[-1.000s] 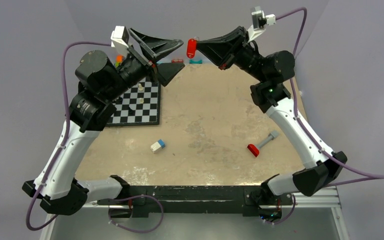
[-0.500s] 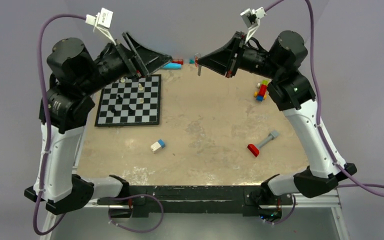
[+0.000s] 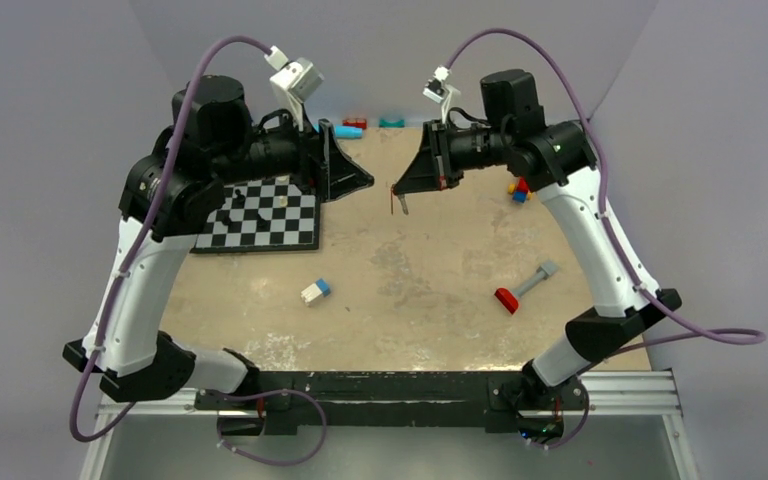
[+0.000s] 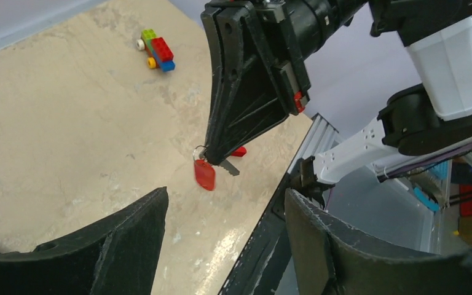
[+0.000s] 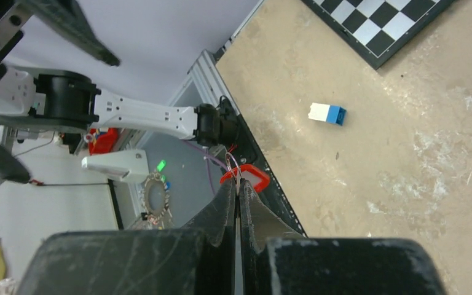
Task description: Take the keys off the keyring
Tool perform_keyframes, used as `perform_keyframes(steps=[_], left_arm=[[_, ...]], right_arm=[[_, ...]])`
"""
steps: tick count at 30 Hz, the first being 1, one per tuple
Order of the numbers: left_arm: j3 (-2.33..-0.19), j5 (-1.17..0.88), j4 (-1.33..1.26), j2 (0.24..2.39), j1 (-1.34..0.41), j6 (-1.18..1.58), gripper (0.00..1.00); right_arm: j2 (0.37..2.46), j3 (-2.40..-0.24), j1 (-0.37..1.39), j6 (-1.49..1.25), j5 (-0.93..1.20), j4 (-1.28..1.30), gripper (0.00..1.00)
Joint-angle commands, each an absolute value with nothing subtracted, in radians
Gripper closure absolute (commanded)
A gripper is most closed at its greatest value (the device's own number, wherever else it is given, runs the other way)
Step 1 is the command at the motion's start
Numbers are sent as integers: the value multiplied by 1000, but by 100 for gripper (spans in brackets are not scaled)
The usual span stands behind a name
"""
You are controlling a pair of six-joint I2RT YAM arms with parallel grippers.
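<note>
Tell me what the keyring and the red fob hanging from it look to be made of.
Keyring: thin, pale, glinting wire loop, so likely metal. Red fob: smooth, red-rimmed around a greyish panel on one side and faintly glossy, so probably plastic, though a coated key head can't be ruled out.

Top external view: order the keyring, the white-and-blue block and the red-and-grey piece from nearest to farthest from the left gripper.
1. keyring, hanging from the right gripper.
2. white-and-blue block, left of centre.
3. red-and-grey piece, far right side.

Right gripper point(image 3: 397, 192) lowered the keyring point(image 4: 200, 149); left gripper point(image 4: 226, 198) seemingly narrowed.
</note>
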State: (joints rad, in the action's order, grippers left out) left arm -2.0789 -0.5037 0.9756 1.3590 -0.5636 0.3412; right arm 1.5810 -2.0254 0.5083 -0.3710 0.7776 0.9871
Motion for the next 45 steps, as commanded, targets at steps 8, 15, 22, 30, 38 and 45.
perform_keyframes(steps=[8, 15, 22, 30, 38, 45], left_arm=[[-2095, -670, 982, 1421, -566, 263, 36], [-2089, -751, 932, 1444, -568, 310, 45], [-2049, -743, 952, 1435, -567, 296, 49], [-2035, -766, 942, 1437, -570, 316, 58], [-2062, -782, 938, 1459, -583, 335, 66], [-2060, -778, 943, 1459, -596, 332, 70]], right_arm=[[1489, -2057, 563, -286, 839, 1041, 100], [1501, -2073, 598, -265, 797, 1047, 100], [1516, -2111, 601, -258, 773, 1054, 100], [1510, -2095, 608, -253, 786, 1038, 100], [1499, -2084, 607, -261, 786, 1015, 100], [1495, -2081, 608, -259, 789, 1016, 100]])
